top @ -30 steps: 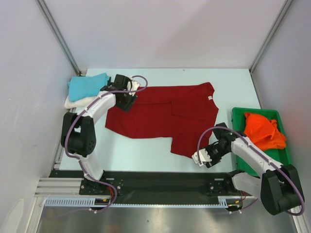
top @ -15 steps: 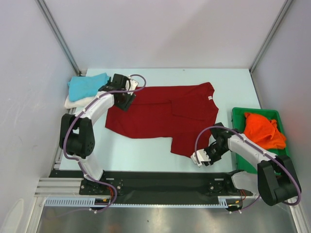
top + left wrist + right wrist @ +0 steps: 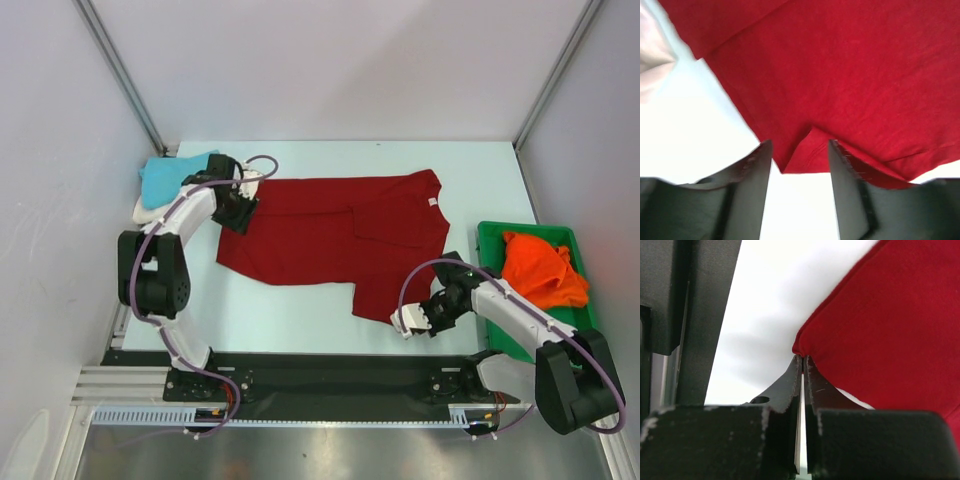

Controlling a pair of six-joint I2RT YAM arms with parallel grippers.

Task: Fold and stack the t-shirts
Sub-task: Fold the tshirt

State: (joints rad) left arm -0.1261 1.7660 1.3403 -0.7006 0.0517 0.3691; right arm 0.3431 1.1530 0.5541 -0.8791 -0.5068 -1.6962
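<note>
A dark red t-shirt [image 3: 330,235] lies spread across the middle of the table, one side folded over. My left gripper [image 3: 236,210] is at its left edge. In the left wrist view that gripper [image 3: 799,150] is open, and a hem corner of the red t-shirt [image 3: 840,85] lies just between its fingertips [image 3: 757,165]. My right gripper [image 3: 412,322] sits at the shirt's near right corner. In the right wrist view it [image 3: 803,360] is shut, its tips pinching that corner of the red cloth [image 3: 880,325].
A turquoise t-shirt [image 3: 178,178] lies on a cream white one [image 3: 152,210] at the back left. A bright orange t-shirt [image 3: 540,270] is bunched in the green tray [image 3: 490,240] on the right. Grey walls close in both sides.
My right gripper has shut on the red shirt's near corner. My left gripper has moved left to the shirt's left edge, and its jaws have narrowed a little.
</note>
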